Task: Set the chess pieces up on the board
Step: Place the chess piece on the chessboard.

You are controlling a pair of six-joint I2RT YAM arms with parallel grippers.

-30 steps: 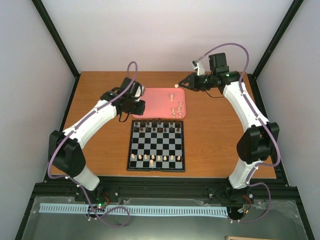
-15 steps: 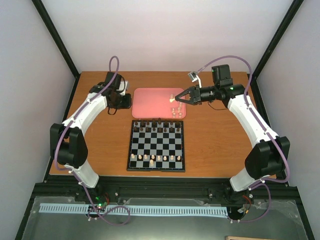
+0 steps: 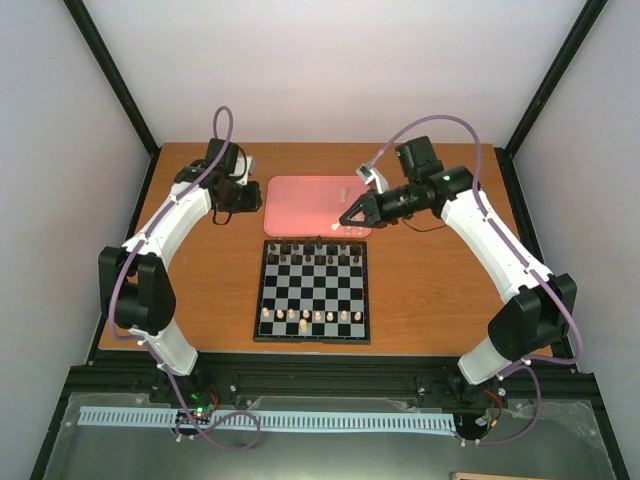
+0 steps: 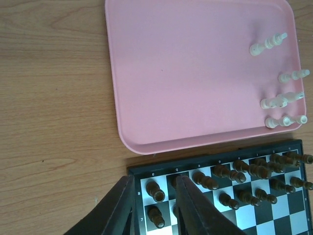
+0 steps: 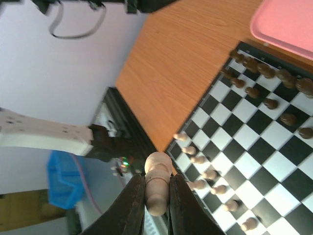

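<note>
Left gripper (image 3: 245, 198) hangs beside the plain pink rounded plastic tray (image 3: 300, 195), fingers apart, nothing in them. A few tiny cream-white chess pieces (image 4: 279, 101) sit on the tray's right side, and more stand on the near row of the small black-and-white checkered board (image 3: 312, 290). Right gripper (image 5: 157, 196) is clamped on one cream piece (image 5: 157, 171) near the board's far edge.

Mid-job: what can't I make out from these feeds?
- Top view: the right claw, holding a chess piece, covers the pink tray's right side. The cream pieces on the board are too small to identify.
- Left wrist view: the bottom edge cuts off the board's cream rows, past the left claw.
- Right wrist view: the frame edge leaves only a tray corner, none of its pieces.
</note>
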